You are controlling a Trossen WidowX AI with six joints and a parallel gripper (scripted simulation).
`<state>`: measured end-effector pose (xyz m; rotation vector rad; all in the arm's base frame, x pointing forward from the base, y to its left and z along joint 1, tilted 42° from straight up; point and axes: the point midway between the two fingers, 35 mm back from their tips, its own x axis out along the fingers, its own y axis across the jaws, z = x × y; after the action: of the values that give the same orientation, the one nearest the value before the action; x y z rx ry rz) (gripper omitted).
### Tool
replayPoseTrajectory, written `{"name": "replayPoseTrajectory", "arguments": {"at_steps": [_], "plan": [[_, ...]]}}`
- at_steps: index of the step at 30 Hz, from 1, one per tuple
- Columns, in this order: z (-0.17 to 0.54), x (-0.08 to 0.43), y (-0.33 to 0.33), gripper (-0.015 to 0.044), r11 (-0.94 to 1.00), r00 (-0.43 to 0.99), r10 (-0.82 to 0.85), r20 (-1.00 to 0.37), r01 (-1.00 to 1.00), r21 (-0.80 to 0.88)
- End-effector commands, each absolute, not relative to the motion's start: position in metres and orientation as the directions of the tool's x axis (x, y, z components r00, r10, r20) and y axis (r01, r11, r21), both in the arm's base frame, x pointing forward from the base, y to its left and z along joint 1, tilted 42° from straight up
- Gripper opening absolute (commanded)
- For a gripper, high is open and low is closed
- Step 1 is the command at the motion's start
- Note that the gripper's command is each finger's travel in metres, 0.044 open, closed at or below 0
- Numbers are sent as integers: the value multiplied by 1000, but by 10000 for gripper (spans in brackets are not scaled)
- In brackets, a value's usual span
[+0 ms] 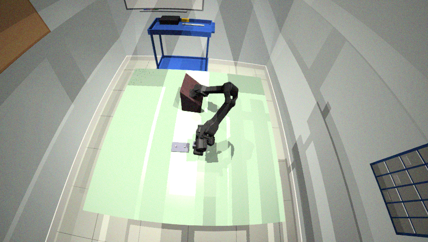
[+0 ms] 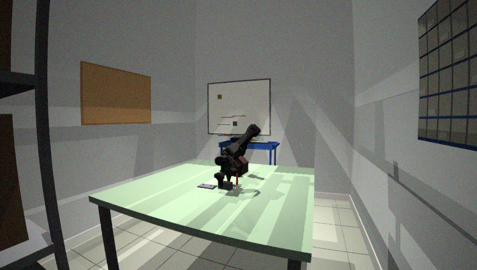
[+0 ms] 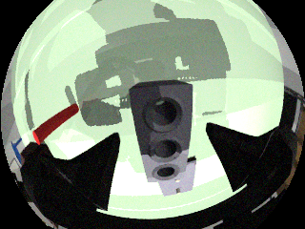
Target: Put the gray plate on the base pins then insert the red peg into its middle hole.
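Top view: the gripper point(image 1: 198, 147) hangs low over the green table point(image 1: 125, 168), covering the gray plate, with the base point(image 1: 179, 147) and its two pins just beside it on the left.

Exterior view: the gripper point(image 2: 223, 182) sits right above the dark plate block point(image 2: 227, 184); the red peg point(image 2: 237, 179) stands upright just beside it, and the flat base point(image 2: 206, 186) lies near on the other side.

Wrist view: the gray plate point(image 3: 163, 135) (three holes in a row) lies between the two dark fingers, which stand spread wide on either side without touching it. The gripper holds nothing. The red peg point(image 3: 55, 124) shows off to the left, apart from the fingers.
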<state>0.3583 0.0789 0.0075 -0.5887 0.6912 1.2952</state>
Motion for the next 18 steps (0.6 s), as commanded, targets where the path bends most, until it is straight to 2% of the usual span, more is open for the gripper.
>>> {"name": "replayPoseTrajectory", "arguments": {"at_steps": [1, 12, 18], "plan": [[1, 358, 82, 440, 184, 126, 652, -747, -983, -4], [-9, 359, 92, 440, 185, 127, 654, -746, -983, -5], [-9, 359, 92, 282, 185, 127, 654, -746, -983, -5]]}}
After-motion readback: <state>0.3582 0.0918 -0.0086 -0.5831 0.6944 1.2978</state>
